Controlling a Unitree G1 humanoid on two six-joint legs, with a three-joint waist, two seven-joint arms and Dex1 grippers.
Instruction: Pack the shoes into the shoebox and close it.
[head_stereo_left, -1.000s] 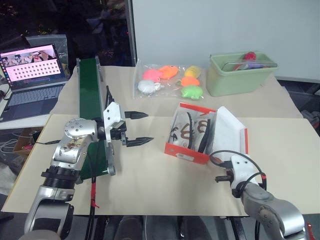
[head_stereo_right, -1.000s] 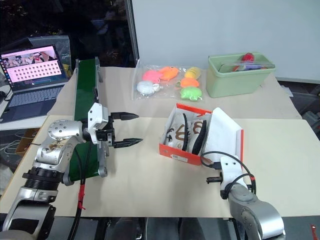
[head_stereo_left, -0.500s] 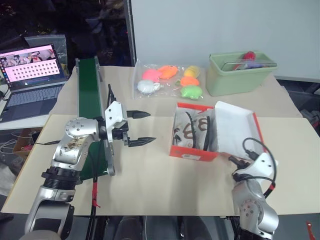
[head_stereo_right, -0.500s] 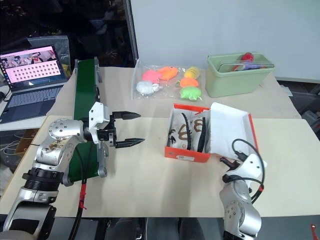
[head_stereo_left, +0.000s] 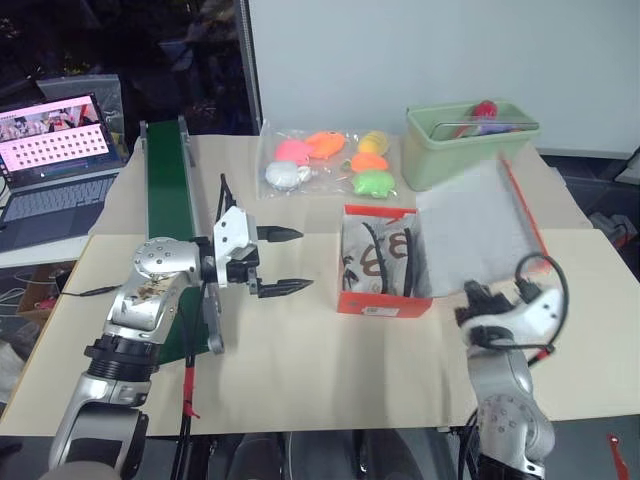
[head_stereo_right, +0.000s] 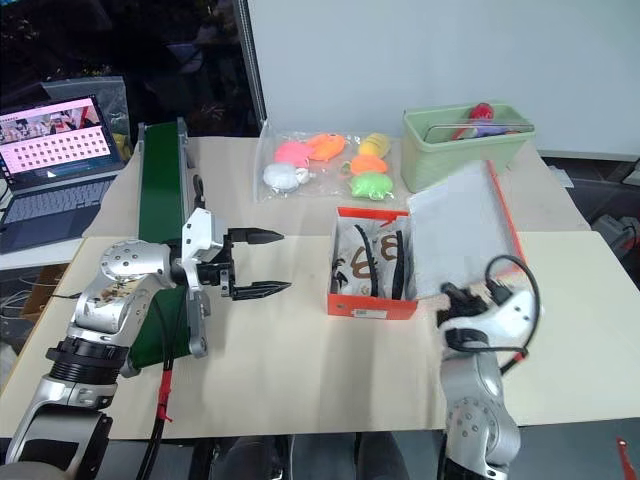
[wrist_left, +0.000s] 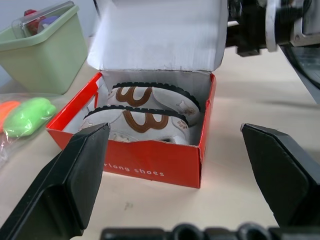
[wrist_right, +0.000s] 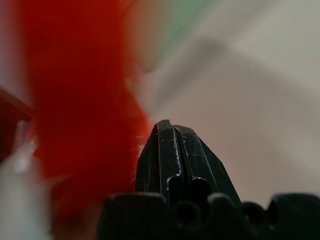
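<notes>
- Lid (head_stereo_left: 478, 222) of shoebox (head_stereo_left: 385, 300): risen since a second ago, nudged up by my pressed-together right gripper (head_stereo_left: 470, 305).
- Shoes (wrist_left: 145, 107) packed; closing underway.
- Left gripper (head_stereo_left: 290, 260): spread, idle.

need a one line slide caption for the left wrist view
Open left gripper faces the red-orange shoebox, both shoes packed inside on their sides, lid raised.

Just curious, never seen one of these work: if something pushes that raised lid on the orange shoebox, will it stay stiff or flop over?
The lid looks like thin cardboard hinged along one edge, so it would probably swing over easily. The shoebox seems light; a hard shove might slide it.
</notes>
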